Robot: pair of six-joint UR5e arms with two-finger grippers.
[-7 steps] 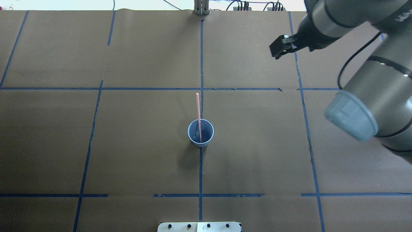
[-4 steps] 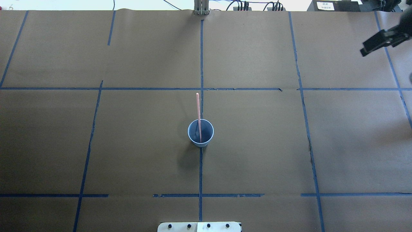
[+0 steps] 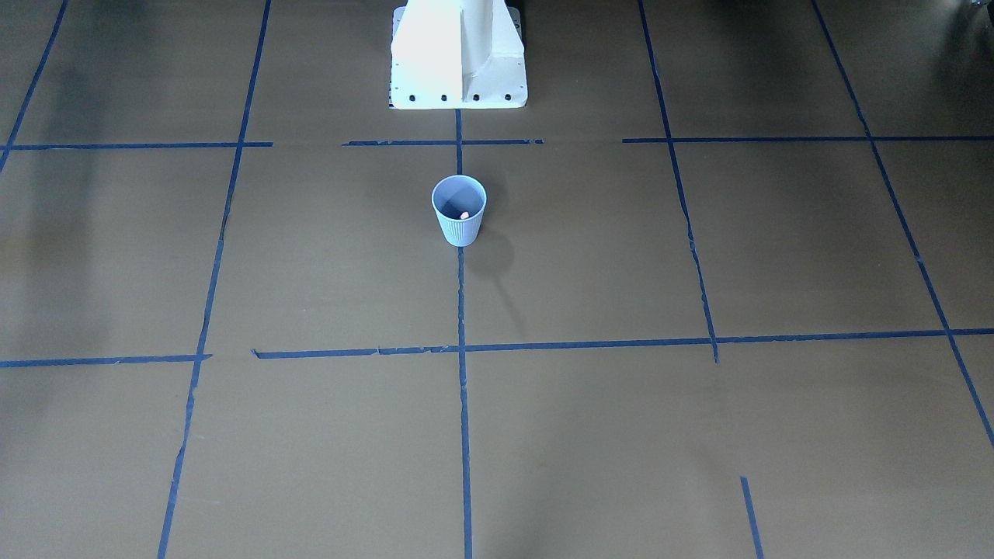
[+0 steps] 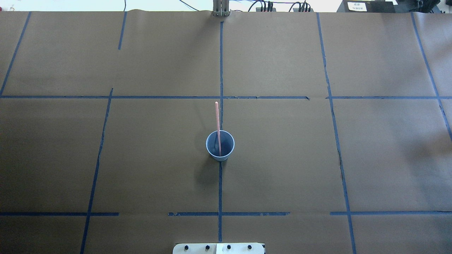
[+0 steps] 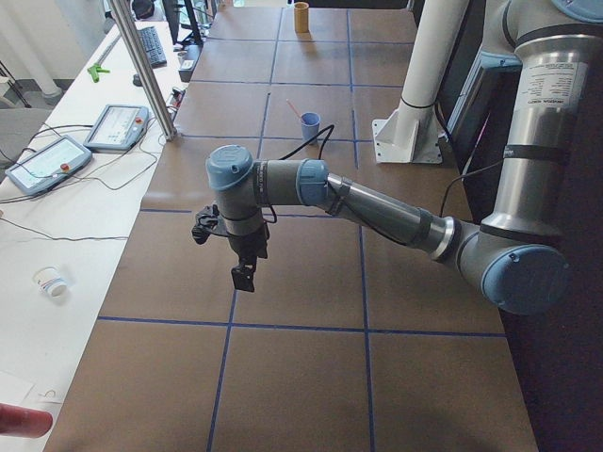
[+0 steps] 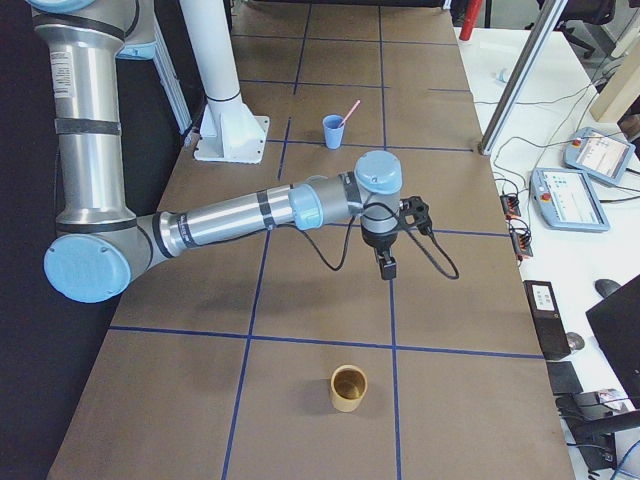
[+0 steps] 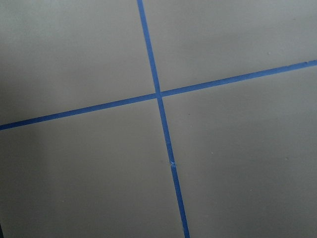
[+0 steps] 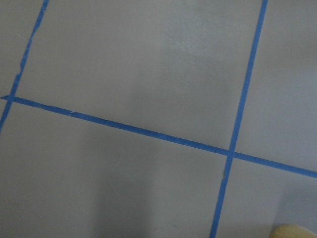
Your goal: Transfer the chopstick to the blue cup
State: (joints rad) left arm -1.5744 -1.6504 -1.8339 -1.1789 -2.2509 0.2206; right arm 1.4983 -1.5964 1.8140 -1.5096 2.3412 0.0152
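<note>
Hanging over the brown paper [image 5: 301,377] near the table's two ends, the left gripper [image 5: 243,276] and the right gripper [image 6: 386,268] point downward, seemingly empty. Only the side views catch them, so I cannot tell how wide either stands. A tan cup [image 6: 349,388] sits at 7 o'clock of the right one, apart. At mid-table the blue cup [image 4: 221,158] stands upright with the pink chopstick [image 4: 217,116] inside it, leaning toward 12 o'clock in the overhead view.
</note>
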